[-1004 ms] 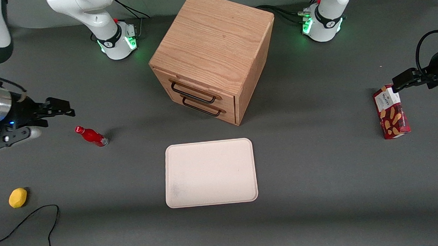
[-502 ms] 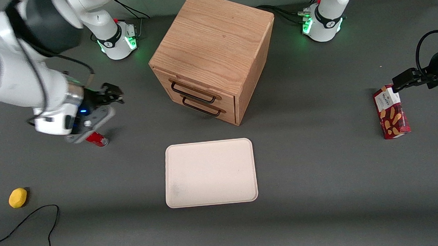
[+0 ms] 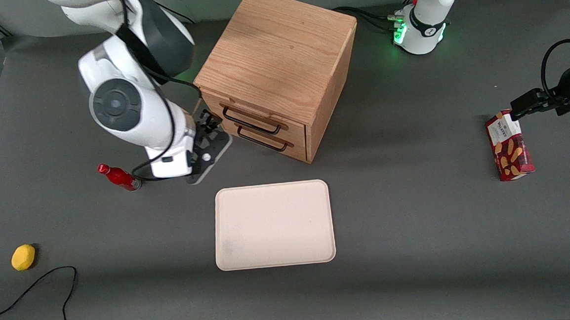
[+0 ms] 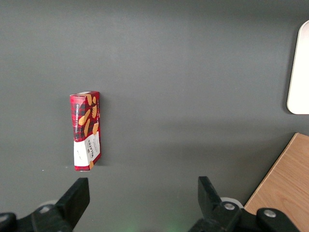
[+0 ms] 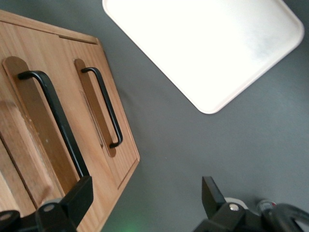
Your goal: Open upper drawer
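Nearest the front camera, toward the working arm's end of the table (image 3: 420, 270): a black cable (image 3: 36, 294) and a yellow lemon-like fruit (image 3: 23, 257). Cream tray (image 3: 273, 224) lies flat mid-table, nothing on it.

Farther from the camera than the tray, a small red bottle (image 3: 118, 176) lies on its side, just beside the right arm's wrist. A red biscuit box (image 3: 509, 145) lies toward the parked arm's end of the table, well apart from everything else.

Gripper (image 3: 210, 127) is high over the table, right in front of the cabinet (image 3: 278, 69), at the end of the drawer fronts nearer the working arm's base. Jaws stand wide apart in the wrist view and hold nothing. One finger (image 5: 79, 195) overlaps the end of the upper handle (image 5: 54, 117) in that view; actual contact cannot be told. The other finger (image 5: 211, 194) is over bare table.

Upper drawer (image 3: 242, 114) sits directly under the cabinet top, front flush with the cabinet face, i.e. shut. Its black wire handle also shows in the front view, just beside the gripper. Lower drawer (image 3: 284, 150) beneath it, also shut, with a matching handle (image 5: 106, 106).
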Available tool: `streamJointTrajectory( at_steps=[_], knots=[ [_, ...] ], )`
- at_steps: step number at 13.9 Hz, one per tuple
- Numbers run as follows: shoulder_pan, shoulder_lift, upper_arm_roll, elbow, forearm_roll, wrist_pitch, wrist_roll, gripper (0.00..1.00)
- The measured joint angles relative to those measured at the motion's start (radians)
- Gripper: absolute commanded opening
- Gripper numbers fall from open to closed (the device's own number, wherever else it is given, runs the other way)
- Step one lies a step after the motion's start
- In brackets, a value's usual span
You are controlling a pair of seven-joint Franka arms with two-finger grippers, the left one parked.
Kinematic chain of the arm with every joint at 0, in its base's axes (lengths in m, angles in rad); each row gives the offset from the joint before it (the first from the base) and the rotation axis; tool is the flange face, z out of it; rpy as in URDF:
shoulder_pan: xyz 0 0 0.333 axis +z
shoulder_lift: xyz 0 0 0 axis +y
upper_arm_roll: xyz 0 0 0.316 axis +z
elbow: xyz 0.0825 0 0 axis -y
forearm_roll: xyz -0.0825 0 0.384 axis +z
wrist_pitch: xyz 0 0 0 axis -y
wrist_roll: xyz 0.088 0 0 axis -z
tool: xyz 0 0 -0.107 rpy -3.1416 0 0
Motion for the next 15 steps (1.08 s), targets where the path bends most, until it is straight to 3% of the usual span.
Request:
streamJointTrajectory(
  at_steps=[15],
  knots=[
    [0.042, 0.090, 0.065, 0.011, 0.000, -0.021, -0.077, 1.00]
  ],
)
